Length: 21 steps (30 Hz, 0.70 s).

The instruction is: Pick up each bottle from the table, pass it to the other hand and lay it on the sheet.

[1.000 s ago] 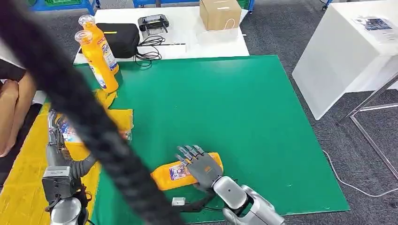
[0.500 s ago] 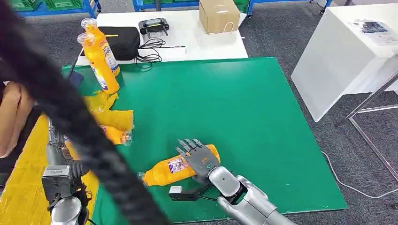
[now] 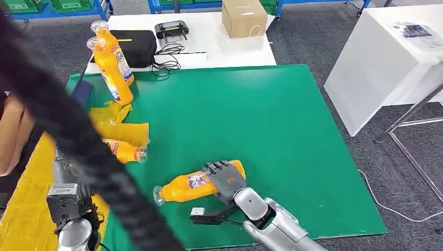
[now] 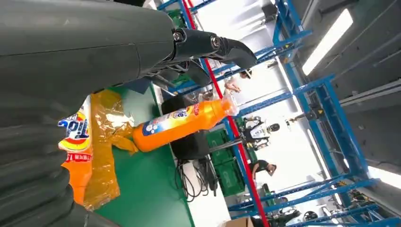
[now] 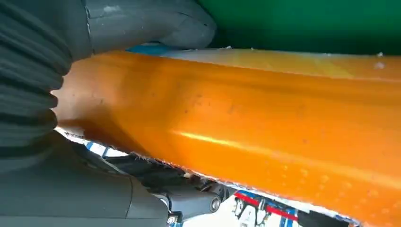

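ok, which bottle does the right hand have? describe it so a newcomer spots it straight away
Start at the green mat and go to its near edge. An orange bottle lies there on its side, clear cap toward the yellow sheet, with the right hand wrapped over its base end. The other bottles sit further left: two upright at the far corner, one lying by crumpled yellow plastic.

Orange bottle point(image 3: 196, 185) lies on green sheet point(image 3: 271, 125).
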Available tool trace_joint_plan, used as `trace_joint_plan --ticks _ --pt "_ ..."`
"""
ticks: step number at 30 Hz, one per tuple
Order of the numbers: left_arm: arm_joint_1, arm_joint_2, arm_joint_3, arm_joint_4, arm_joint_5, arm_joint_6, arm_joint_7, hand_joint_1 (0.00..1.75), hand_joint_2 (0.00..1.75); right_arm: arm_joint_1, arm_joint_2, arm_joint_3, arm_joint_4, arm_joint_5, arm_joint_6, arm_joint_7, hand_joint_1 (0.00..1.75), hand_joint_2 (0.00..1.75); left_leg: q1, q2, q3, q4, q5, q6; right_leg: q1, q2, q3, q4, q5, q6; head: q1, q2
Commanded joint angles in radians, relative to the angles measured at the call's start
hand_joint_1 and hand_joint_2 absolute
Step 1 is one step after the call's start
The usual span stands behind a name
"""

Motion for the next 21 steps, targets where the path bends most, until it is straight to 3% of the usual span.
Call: trace_joint_plan --ticks 1,6,7,11,16,21 --pt "-0.008 -0.013 -0.024 0.012 0.009 -0.036 0.017 0.0 1.75 0.071 0.017 -0.094 -0.074 -0.065 -0.049 -0.028 1.75 1.75 0.002 -0.003 0.0 0.0 -0.001 0.0 0.002 -0.004 0.002 -0.002 -0.002 -0.001 0.0 0.0" --pt "0.008 -0.007 -0.061 -0.013 0.037 -0.134 0.061 0.0 1.75 0.135 0.061 -0.184 -0.193 -0.113 -0.195 -0.063 1.75 1.75 0.002 -0.002 -0.002 0.001 -0.003 0.0 0.002 -0.004 0.001 -0.001 -0.003 -0.001 0.0 0.0" --pt "0.012 0.006 -0.08 -0.015 0.128 -0.262 0.1 0.0 1.75 0.154 0.072 -0.21 -0.228 -0.126 -0.238 -0.077 1.75 1.75 0.0 -0.002 -0.006 0.0 -0.001 0.0 0.001 -0.003 -0.003 0.0 -0.001 -0.001 0.0 0.0" --pt "0.013 0.048 -0.141 0.019 0.243 -0.506 0.163 0.0 1.75 0.193 0.11 -0.309 -0.29 -0.283 -0.382 -0.198 1.75 1.75 0.0 -0.001 -0.01 0.0 -0.001 0.0 0.001 -0.002 -0.008 0.0 -0.001 -0.001 0.0 0.0" --pt "0.008 0.08 -0.236 0.046 0.282 -0.609 0.183 0.0 1.75 0.19 0.148 -0.417 -0.292 -0.56 -0.422 -0.335 1.75 1.75 0.0 -0.002 -0.011 0.0 -0.001 0.0 0.0 -0.004 -0.008 0.0 -0.002 -0.001 0.0 0.0" --pt "0.009 0.081 -0.244 0.043 0.281 -0.608 0.182 0.0 1.75 0.188 0.15 -0.422 -0.282 -0.567 -0.42 -0.343 1.75 1.75 0.0 -0.001 -0.012 0.0 -0.001 0.0 0.0 -0.002 -0.01 -0.001 -0.001 0.0 0.0 0.0"
